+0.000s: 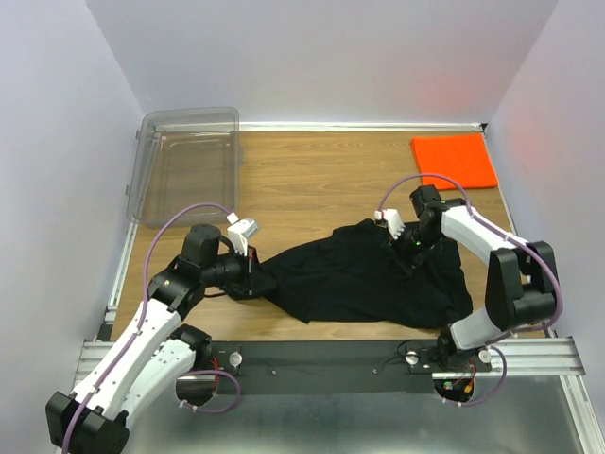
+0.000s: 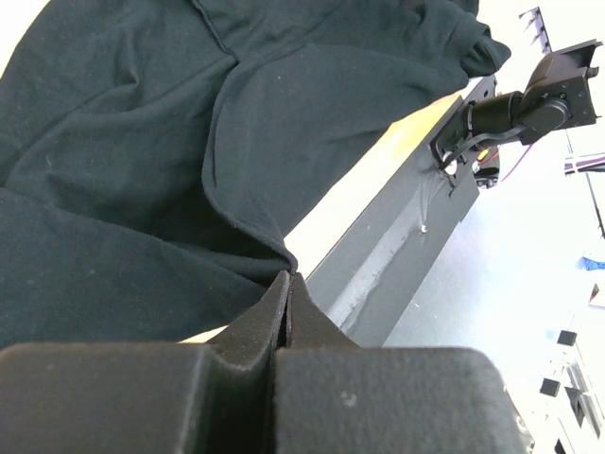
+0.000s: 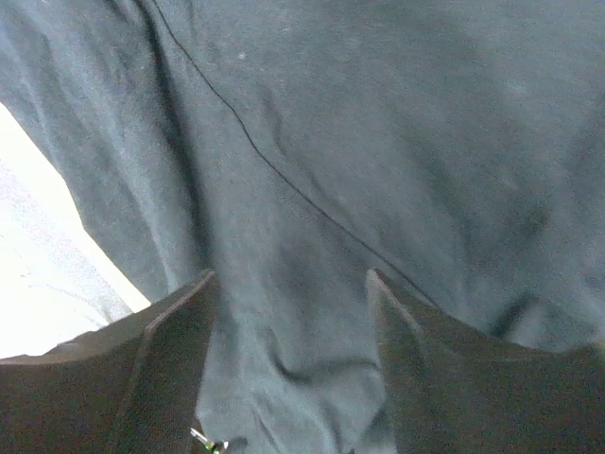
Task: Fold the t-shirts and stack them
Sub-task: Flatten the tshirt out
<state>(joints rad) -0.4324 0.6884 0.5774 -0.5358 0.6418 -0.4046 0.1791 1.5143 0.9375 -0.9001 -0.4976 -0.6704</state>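
Wooden table (image 1: pixel 312 180): the work surface in front of you. Black t-shirt (image 1: pixel 369 279): lies crumpled and spread on the table's near half, between your two arms, with its near edge by the black mounting rail (image 1: pixel 321 359). Clear plastic bin (image 1: pixel 189 161): stands at the far left corner, well apart from both shirts. Orange t-shirt (image 1: pixel 454 161): lies folded flat at the far right corner. Your left gripper (image 2: pixel 287 293): fingers pressed together, pinching the Black t-shirt's left edge. Your right gripper (image 3: pixel 288 284): fingers spread wide over the shirt's right part, with cloth between them and nothing clamped.
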